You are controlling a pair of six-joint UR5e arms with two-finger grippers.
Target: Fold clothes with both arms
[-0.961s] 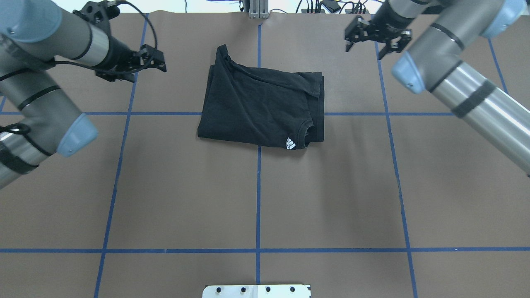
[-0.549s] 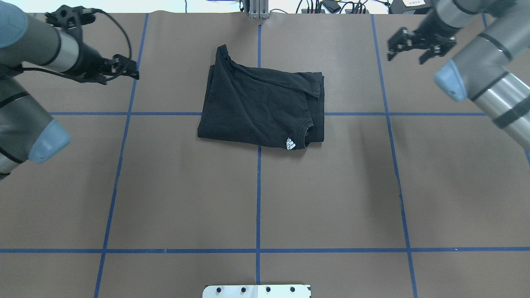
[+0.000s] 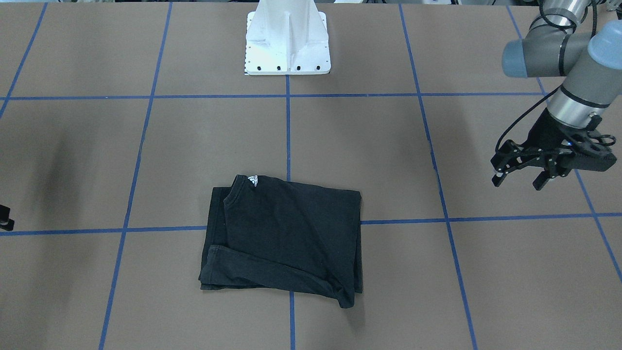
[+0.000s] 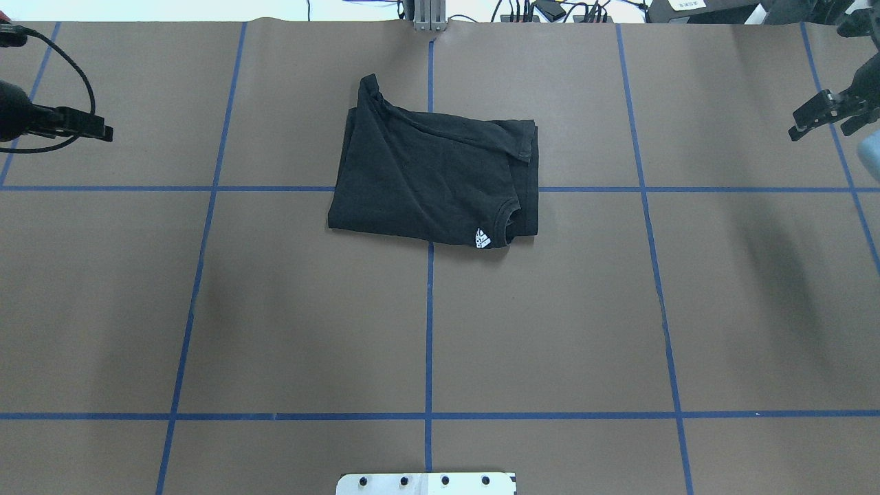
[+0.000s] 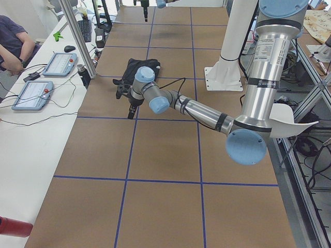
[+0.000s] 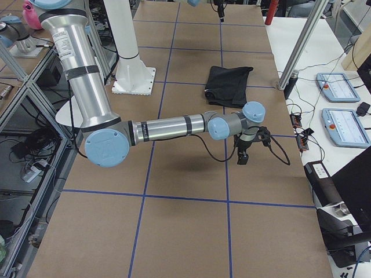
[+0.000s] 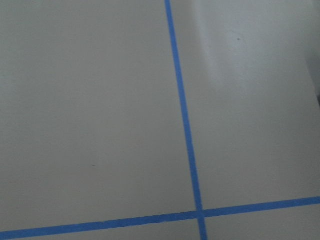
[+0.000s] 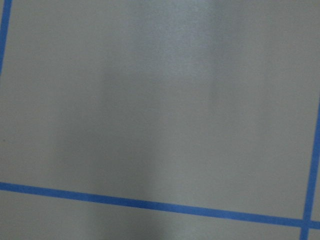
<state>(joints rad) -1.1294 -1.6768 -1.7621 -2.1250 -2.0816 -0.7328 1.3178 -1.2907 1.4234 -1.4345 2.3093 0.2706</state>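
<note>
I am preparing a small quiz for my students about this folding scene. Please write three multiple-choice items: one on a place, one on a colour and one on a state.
1. Where does the T-shirt lie?
A. Flat on the table, over a crossing of blue tape lines
B. Hanging over the table's edge
C. On the white pedestal

2. What colour is the small logo on the T-shirt?
A. Red
B. White
C. Yellow

3. What is the state of the left gripper?
A. Shut on a sleeve
B. Shut on nothing
C. Open, holding nothing

Answers:
1 A: the overhead view shows the folded T-shirt lying across the place where two tape lines meet.
2 B: the logo stands out white against the black cloth.
3 C: in the front-facing view its jaws stand apart with nothing between them, well to the side of the T-shirt.
</note>
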